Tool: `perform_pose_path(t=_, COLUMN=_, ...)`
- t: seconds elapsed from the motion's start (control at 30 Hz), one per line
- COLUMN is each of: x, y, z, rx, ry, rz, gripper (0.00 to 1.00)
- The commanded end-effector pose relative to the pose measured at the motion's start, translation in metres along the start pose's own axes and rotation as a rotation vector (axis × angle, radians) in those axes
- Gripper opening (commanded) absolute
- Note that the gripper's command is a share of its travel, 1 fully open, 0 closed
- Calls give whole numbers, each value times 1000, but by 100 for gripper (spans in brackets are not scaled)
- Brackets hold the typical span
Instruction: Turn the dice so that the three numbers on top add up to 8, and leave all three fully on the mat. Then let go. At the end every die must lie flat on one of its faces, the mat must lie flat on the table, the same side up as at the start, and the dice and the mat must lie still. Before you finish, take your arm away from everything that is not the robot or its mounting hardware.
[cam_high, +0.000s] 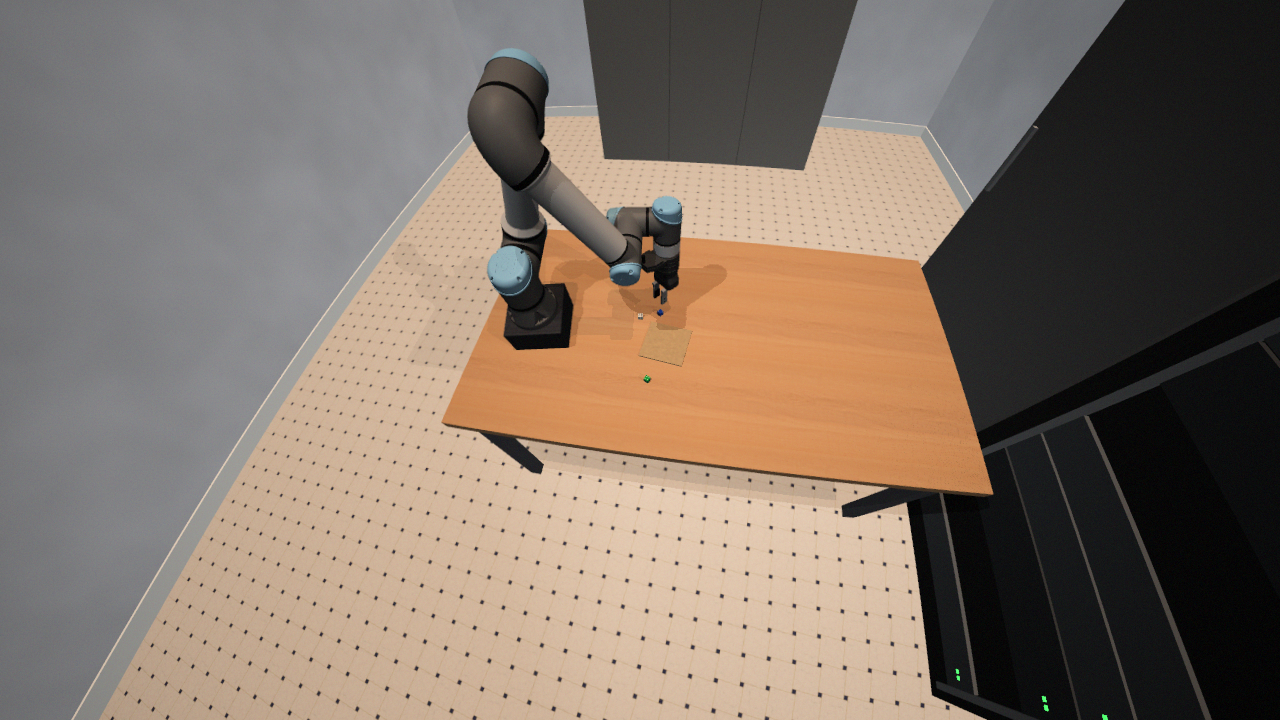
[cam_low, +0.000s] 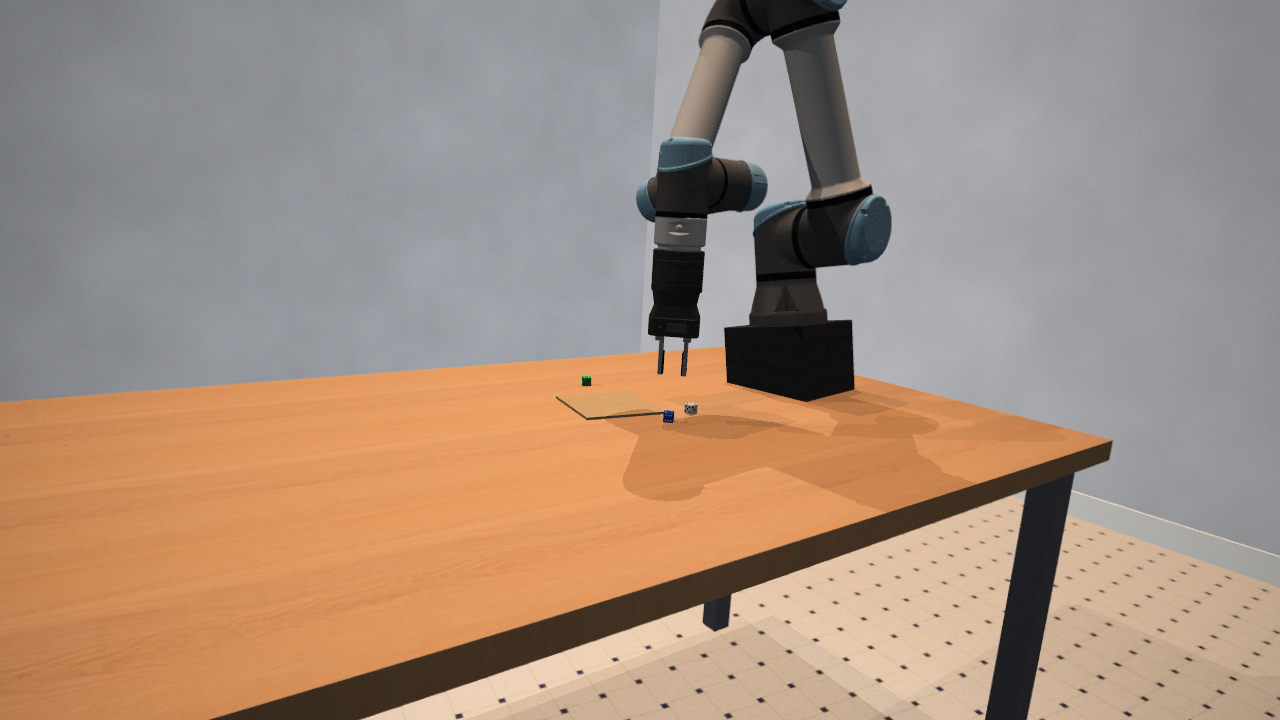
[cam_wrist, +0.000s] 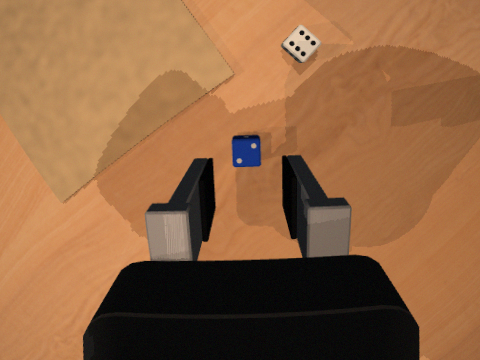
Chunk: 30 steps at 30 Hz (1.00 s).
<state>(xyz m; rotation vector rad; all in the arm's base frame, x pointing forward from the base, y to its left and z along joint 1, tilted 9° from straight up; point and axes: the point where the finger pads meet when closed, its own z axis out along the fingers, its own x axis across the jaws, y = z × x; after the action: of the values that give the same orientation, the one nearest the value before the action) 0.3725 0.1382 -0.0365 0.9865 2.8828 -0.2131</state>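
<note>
From above, see a black pedestal (cam_high: 559, 336) (cam_low: 760, 368) near the left edge of the worktop (cam_high: 805, 358) (cam_low: 358, 501) (cam_wrist: 30, 240). Next, find a white die (cam_high: 640, 316) (cam_low: 690, 408) (cam_wrist: 301, 44), six up, off the mat (cam_high: 665, 346) (cam_low: 613, 404) (cam_wrist: 100, 100); then a green die (cam_high: 647, 378) (cam_low: 586, 380), off it towards the near left corner. Note the end effector (cam_high: 659, 300) (cam_low: 672, 373) (cam_wrist: 248, 182), released, raised near a blue die (cam_high: 660, 312) (cam_low: 668, 416) (cam_wrist: 246, 151), two up, between mat and far edge.

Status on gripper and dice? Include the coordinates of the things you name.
Gripper (cam_high: 660, 298) (cam_low: 672, 374) (cam_wrist: 248, 182) open, above table. Blue die (cam_high: 660, 312) (cam_low: 668, 416) (cam_wrist: 246, 151) shows two, off mat (cam_high: 665, 345) (cam_low: 608, 403) (cam_wrist: 100, 75). Nothing seen blocking it.
</note>
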Motion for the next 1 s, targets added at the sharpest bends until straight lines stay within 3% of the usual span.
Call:
perform_pose_path(t=0.0, x=0, y=0, z=0, rx=-1, ry=-1, rz=0, gripper=64)
perform_pose_path(t=0.97, x=0, y=0, z=10, rx=-1, ry=-1, rz=0, gripper=64)
